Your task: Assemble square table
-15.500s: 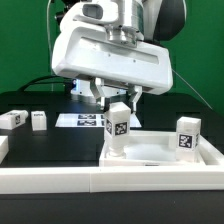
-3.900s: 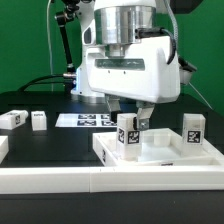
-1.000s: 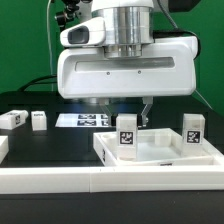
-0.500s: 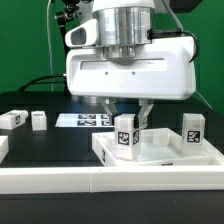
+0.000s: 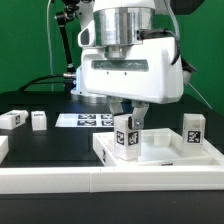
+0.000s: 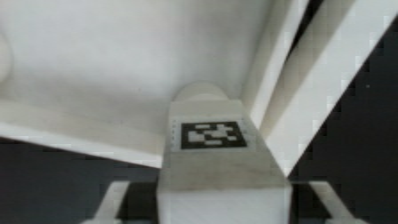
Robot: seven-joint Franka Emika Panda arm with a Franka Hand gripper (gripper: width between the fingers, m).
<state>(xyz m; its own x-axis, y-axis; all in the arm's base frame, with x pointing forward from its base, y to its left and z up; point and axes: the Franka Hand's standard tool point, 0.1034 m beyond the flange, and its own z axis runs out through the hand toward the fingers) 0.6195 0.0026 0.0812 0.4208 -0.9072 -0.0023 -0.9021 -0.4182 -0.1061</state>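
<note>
1. Our pincer grips an upright leg standing in the tabletop.
2. We see a second leg upright there; two loose legs sit near the marker board.
3. Black bench, green backdrop.

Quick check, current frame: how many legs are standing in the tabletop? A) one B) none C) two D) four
C: the gripped leg, held between the pincer fingers, and a second leg at the exterior view's right corner both stand in the tabletop. The other two legs lie off it on the black surface.
</note>
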